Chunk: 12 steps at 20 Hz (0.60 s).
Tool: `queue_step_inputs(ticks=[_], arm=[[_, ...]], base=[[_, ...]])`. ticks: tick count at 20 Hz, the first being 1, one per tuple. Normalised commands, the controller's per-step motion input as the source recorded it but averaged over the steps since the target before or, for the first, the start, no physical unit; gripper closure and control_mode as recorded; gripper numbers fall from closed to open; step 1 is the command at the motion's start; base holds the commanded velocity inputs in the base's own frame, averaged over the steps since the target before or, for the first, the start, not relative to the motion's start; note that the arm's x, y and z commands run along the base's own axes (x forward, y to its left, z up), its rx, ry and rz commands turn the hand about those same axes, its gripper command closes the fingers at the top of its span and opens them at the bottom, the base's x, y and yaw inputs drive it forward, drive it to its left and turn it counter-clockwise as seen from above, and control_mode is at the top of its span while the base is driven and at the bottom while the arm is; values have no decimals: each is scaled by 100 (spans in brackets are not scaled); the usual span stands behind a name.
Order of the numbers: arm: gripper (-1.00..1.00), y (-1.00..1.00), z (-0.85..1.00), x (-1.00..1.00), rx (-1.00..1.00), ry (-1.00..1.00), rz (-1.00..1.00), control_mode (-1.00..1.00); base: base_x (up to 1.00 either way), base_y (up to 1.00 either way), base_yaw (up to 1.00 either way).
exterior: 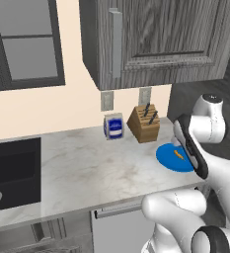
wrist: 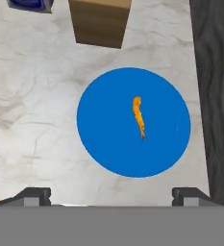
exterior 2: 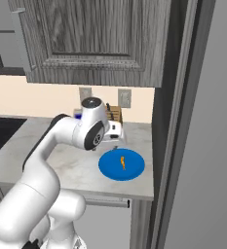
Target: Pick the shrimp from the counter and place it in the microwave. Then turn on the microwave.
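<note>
Shrimp lies on the blue plate, a little right of the plate's centre, on the marble counter close to the dark panel at the counter's right end. Gripper hangs above the plate's near edge with fingers spread wide apart and nothing between them; both tips show at the bottom of the hand view, one on each side of the plate. From the fingers, the shrimp sits farther out and slightly right of the midline. Its long axis runs near-to-far, roughly square to the line joining the two tips, so the fingers would close across its narrow width once lowered over it.

Appearance: thin, orange, slightly curved sliver, tapering to a darker point at its near end; very small against the plate.

Farther back stands the wooden knife block.
</note>
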Motion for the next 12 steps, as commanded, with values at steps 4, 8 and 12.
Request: queue_step_inputs(ticks=[4,8,12], arm=[[-100,-8,-27,35,0,5,0,-100],[-100,-12,-25,32,0,5,0,-100],[-100,-15,-24,26,0,5,0,-100]], base=[[0,0,0],[0,0,0],[0,0,0]])
